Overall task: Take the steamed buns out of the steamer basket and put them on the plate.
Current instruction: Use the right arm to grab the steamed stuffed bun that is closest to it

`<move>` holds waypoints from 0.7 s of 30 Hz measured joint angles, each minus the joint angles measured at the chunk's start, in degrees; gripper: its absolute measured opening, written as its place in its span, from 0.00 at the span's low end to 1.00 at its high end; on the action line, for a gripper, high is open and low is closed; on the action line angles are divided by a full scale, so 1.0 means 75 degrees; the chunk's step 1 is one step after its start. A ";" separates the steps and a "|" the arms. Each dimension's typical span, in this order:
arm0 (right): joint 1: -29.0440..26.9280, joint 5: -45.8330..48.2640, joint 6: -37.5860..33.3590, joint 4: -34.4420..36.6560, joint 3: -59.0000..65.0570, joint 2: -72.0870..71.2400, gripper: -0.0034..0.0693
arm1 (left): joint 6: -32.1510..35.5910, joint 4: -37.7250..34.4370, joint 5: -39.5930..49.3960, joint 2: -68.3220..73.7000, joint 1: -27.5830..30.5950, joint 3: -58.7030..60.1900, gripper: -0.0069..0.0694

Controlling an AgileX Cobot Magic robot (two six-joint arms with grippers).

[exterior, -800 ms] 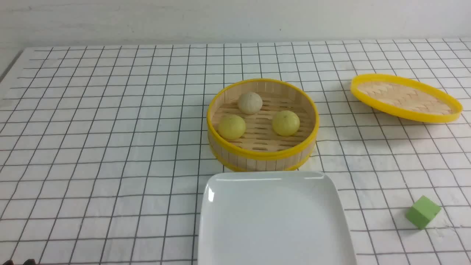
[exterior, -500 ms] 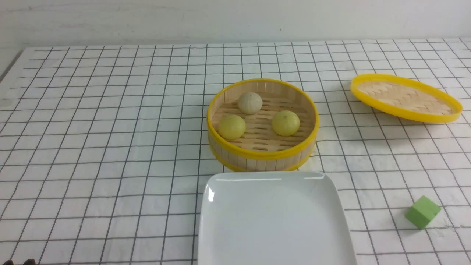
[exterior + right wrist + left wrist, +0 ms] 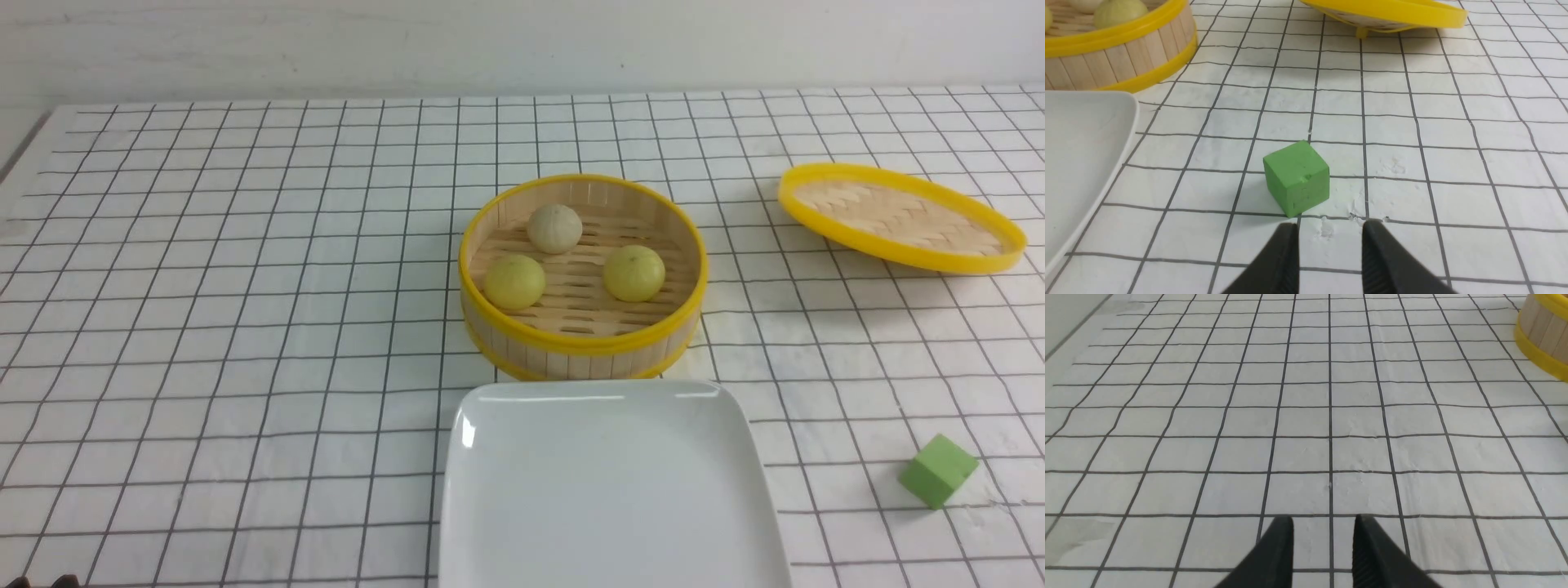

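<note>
Three steamed buns lie in the steamer basket [image 3: 581,343] at the table's middle: a beige-white bun [image 3: 554,228] at the back, a pale yellow bun [image 3: 514,281] front left and another yellow bun [image 3: 634,273] front right. The white plate [image 3: 608,490] sits just in front of the basket and holds nothing. My left gripper [image 3: 1323,522] hovers open over bare checked cloth, far left of the basket [image 3: 1545,330]. My right gripper [image 3: 1329,230] is open just short of a green cube, with the plate's rim [image 3: 1126,122] and the basket [image 3: 1118,53] off to one side.
A shallow yellow-rimmed woven lid [image 3: 898,216] lies tilted at the back right. A green cube [image 3: 938,470] sits near the front right, also seen in the right wrist view as the cube [image 3: 1297,177]. A checked cloth covers the table.
</note>
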 joint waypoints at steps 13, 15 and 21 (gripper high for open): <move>0.0000 0.0000 0.0000 -0.0024 0.0000 0.0000 0.38 | 0.0000 0.0000 0.0000 0.0000 0.0000 0.0000 0.41; 0.0000 0.0000 0.0000 -0.0024 0.0000 0.0000 0.38 | 0.0000 0.0000 0.0000 0.0000 0.0000 0.0000 0.41; 0.0000 -0.0054 0.0275 0.0208 0.0000 0.0000 0.38 | -0.0708 -0.0832 -0.0046 0.0000 0.0000 0.0000 0.41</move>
